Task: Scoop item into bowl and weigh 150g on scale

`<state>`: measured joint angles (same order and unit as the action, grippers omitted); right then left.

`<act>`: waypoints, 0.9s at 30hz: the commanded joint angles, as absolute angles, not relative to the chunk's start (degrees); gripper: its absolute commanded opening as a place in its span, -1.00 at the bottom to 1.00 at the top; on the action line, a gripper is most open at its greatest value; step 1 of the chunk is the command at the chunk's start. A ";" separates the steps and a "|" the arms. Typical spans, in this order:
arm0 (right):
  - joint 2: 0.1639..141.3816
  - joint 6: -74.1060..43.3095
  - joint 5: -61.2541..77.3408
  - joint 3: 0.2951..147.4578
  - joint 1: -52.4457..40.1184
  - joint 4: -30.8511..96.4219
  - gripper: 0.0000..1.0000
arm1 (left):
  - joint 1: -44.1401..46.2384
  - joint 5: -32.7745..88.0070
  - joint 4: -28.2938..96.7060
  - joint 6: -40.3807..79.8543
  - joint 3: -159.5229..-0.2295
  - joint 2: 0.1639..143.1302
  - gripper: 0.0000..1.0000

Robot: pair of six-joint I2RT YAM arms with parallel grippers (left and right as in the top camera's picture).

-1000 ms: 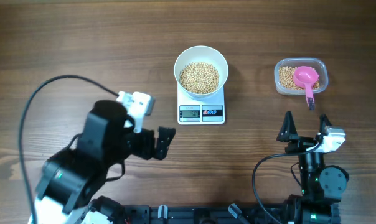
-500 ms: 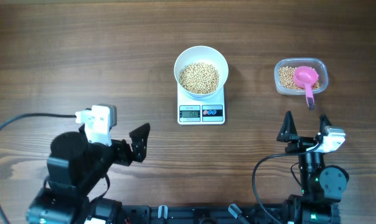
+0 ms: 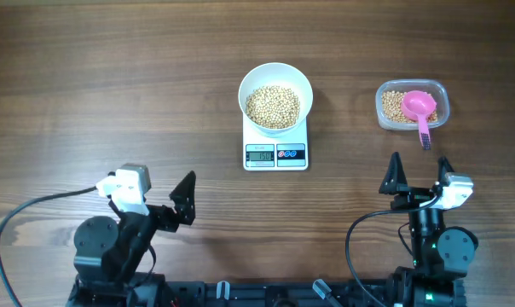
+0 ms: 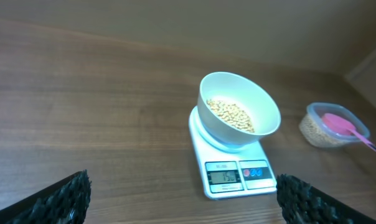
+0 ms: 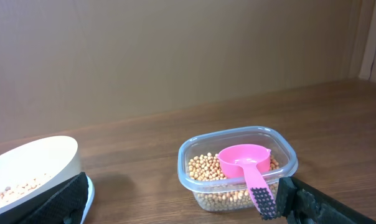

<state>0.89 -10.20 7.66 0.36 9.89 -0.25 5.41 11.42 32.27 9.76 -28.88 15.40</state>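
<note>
Atop the small white square scale (image 3: 275, 145), a round white bowl (image 3: 275, 73) is holding small tan beans (image 3: 273, 106). Flanking the scale, nearer the robot, left gripper (image 3: 153, 189) and right gripper (image 3: 419, 166) are hanging wide open, empty.

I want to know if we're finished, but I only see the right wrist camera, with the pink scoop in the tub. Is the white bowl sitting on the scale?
Observer: Yes. From overhead, the bowl of beans sits on the scale.
Operator: Is the scale turned on?
Observer: Its display shows digits, but they're too small for me to read.
Operator: Where's the other arm?
Observer: The left gripper is open and empty, near the front left of the table, well away from the scale.
</note>
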 commanded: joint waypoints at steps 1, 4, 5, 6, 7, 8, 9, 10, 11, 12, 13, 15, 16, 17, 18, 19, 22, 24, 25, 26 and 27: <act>0.21 -10.52 7.07 0.30 9.61 -0.40 0.99 | 2.22 12.14 27.62 9.23 -23.42 11.55 1.00; 0.21 -10.55 7.07 0.30 9.61 -0.40 1.00 | 0.67 12.10 22.52 9.23 -19.73 8.69 1.00; 0.21 -10.55 7.07 0.30 9.61 -0.40 0.99 | 0.32 12.10 21.41 9.21 -18.70 7.88 1.00; 0.21 -10.55 7.07 0.30 9.61 -0.40 1.00 | -0.16 12.10 20.03 9.23 -17.43 6.85 1.00; 0.21 -10.55 7.07 0.30 9.61 -0.40 0.99 | -0.78 12.12 18.59 9.26 -16.16 5.78 1.00; 0.21 -10.55 7.05 0.30 9.61 -0.40 1.00 | -1.45 12.12 17.04 9.26 -14.90 4.67 1.00; 0.21 -10.55 7.05 0.30 9.61 -0.40 0.99 | -2.07 12.12 15.31 9.26 -13.58 3.64 1.00; 0.21 -10.55 7.07 0.30 9.61 -0.40 0.99 | -2.46 12.12 13.89 9.26 -12.56 2.90 1.00; 0.21 -10.52 7.07 0.30 9.61 -0.40 0.99 | -2.76 12.12 12.53 9.26 -11.62 2.22 1.00; 0.21 -10.55 7.07 0.30 9.61 -0.40 0.99 | -2.98 12.12 11.38 9.23 -10.81 1.63 1.00; 0.21 -10.52 7.05 0.30 9.61 -0.40 0.99 | -3.31 12.12 9.85 9.23 -9.69 0.91 1.00; 0.21 -10.52 7.05 0.30 9.61 -0.40 0.99 | -3.75 12.12 7.86 9.23 -8.16 0.21 1.00; 0.21 -10.52 7.05 0.30 9.61 -0.40 1.00 | -3.86 12.12 7.42 9.23 -7.86 0.14 1.00; 0.21 -10.55 7.07 0.30 9.61 -0.40 0.99 | -4.10 12.12 6.31 9.23 -7.20 0.14 1.00; 0.21 -10.57 7.07 0.30 9.61 -0.40 0.99 | -4.14 12.12 5.50 9.23 -6.83 0.14 1.00; 0.21 -10.55 7.07 0.30 9.61 -0.40 1.00 | -4.14 12.10 4.67 9.23 -6.46 0.14 1.00; 0.21 -10.52 7.07 0.30 9.61 -0.40 0.99 | -4.14 11.90 2.35 9.23 -5.23 0.14 1.00; 0.21 -10.55 7.07 0.30 9.61 -0.40 0.99 | -4.14 11.90 0.73 9.23 -4.27 0.14 1.00; 0.21 -10.52 7.07 0.30 9.61 -0.40 0.97 | -4.14 11.90 -0.03 9.23 -3.84 0.14 1.00; 0.21 -10.57 7.05 0.30 9.61 -0.40 1.00 | -4.14 11.90 -0.56 9.23 -3.55 0.14 1.00; 0.21 -10.55 7.05 0.30 9.61 -0.40 1.00 | -4.14 11.90 -0.97 9.23 -3.29 0.14 1.00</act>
<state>0.89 -10.20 7.66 0.36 9.89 -0.25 -3.73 11.84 0.51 9.76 -5.06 0.78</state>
